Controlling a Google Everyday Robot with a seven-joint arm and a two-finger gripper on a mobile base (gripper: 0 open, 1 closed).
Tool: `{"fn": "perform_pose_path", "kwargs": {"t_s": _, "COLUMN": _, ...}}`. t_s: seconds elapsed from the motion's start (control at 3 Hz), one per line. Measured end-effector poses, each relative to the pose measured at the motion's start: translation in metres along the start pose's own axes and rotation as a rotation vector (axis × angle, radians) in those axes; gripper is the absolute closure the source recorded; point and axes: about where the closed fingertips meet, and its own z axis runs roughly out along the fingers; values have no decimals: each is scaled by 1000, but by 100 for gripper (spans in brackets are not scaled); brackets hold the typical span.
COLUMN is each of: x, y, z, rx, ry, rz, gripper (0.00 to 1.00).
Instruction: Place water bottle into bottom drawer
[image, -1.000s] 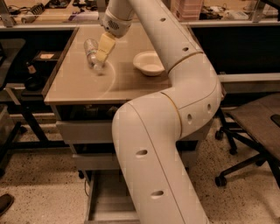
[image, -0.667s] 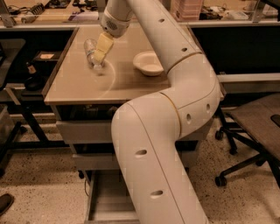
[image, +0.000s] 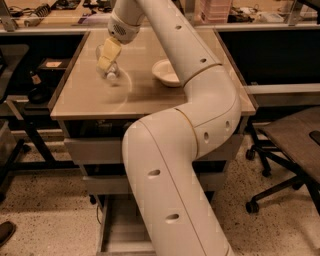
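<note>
- At the far left of the tan cabinet top (image: 150, 102), the gripper (image: 108, 56) hangs from the wrist of the white arm (image: 200, 105), pointing down and slightly toward the near side.
- Its yellowish fingers (image: 111, 49) are open over the water bottle (image: 109, 71), not gripping it.
- The water bottle is clear and lies on its side. Its white cap end points toward the near edge, just below the fingertips.
- The cap end touches the cabinet top. A faint round glint lies on the surface right beside it.
- The white bowl (image: 166, 73) stands upright on the cabinet top to the right of the bottle, apart from it. The arm crosses in front of its right side, and only its pale inner wall shows.
- Below the top, the upper drawer (image: 92, 150) and the middle drawer (image: 102, 184) show grey fronts, both pushed in.
- The bottom drawer (image: 119, 231) is pulled out toward the near side at floor level. What shows of its floor is plain grey, and the arm's lower segment hides its right part.
- The water bottle is well apart from the bottom drawer, up on the far left of the top.
- An office chair (image: 292, 145) stands on the speckled floor to the right of the cabinet.
</note>
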Motion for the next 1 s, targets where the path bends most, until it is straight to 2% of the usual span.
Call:
{"fn": "perform_pose_path", "kwargs": {"t_s": 0.33, "x": -3, "y": 0, "z": 8, "rx": -11, "ry": -14, "rz": -1, "gripper": 0}}
{"fn": "perform_pose_path", "kwargs": {"t_s": 0.67, "x": -3, "y": -6, "z": 9, "rx": 0, "ry": -37, "rz": 22, "gripper": 0}}
{"fn": "perform_pose_path", "kwargs": {"t_s": 1.0, "x": -4, "y": -8, "z": 5, "rx": 3, "ry": -57, "rz": 70, "gripper": 0}}
